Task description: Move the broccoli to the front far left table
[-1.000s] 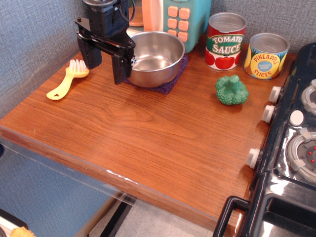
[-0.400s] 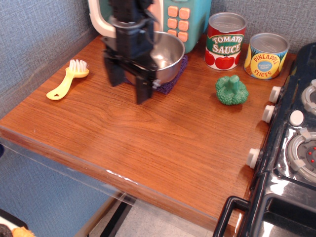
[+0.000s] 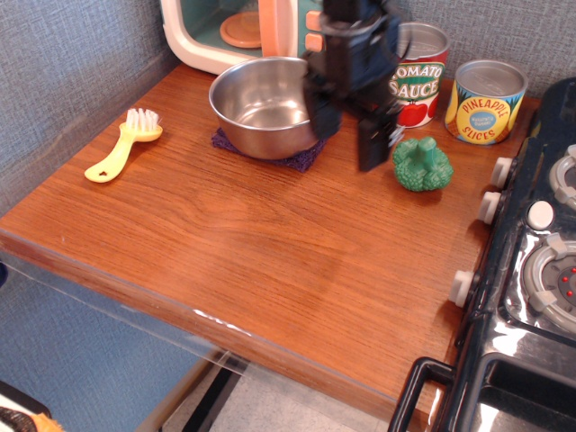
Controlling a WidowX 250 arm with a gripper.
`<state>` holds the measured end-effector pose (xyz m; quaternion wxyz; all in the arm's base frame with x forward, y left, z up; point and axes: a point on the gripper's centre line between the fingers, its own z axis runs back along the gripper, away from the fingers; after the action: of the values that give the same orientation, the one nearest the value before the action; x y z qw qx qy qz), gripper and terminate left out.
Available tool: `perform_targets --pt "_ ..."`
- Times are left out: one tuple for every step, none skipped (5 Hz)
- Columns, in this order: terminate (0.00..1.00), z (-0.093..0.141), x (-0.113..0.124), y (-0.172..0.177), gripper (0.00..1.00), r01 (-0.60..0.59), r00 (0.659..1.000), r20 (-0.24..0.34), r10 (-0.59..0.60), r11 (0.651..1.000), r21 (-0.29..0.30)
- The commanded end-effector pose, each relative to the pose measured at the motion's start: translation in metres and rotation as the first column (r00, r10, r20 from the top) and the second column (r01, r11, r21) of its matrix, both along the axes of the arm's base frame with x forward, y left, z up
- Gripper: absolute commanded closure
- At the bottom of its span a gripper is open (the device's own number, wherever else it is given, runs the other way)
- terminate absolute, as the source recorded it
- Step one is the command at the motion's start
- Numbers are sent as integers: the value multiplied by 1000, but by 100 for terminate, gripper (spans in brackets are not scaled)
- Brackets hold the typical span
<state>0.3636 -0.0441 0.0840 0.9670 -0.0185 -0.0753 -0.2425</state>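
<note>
Near the back right of the worktop (image 3: 225, 243), the broccoli (image 3: 422, 164) sits upside down on the bare wood, in front of the tomato sauce can (image 3: 412, 74) and the pineapple slices can (image 3: 485, 99), close to the knobs of the black toy stove (image 3: 531, 261). Just to its left hangs the hand (image 3: 349, 135), blurred, its two dark fingers (image 3: 373, 144) spread apart with nothing between them; it grips nothing.

Several things could go wrong from here. Coming down off-centre, a finger would likely strike the bumpy florets and knock the toy toward the stove or the cans. The steel bowl (image 3: 265, 106) on its purple mat (image 3: 297, 157) lies right beside the hand, so a low sweep could clip its rim. The upturned stalk may also slip from a shallow pinch. The yellow brush (image 3: 123, 144) lies on the left side, near the likely drop spot.
</note>
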Motion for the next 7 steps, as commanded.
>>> perform_targets --pt "0 26 30 -29 0 17 996 85 -10 997 -75" --pt "0 19 34 -35 0 19 997 77 -14 998 -67" --pt "0 8 33 -36 0 18 998 53 -15 998 -52" --pt "0 2 35 -37 0 11 999 49 -9 999 -37" --pt "0 -1 42 -42 0 8 998 58 -6 1000 -24" --pt "0 -4 50 -44 0 -8 998 62 9 1000 -19" --pt "0 -8 56 -47 0 -13 998 62 14 1000 -14"
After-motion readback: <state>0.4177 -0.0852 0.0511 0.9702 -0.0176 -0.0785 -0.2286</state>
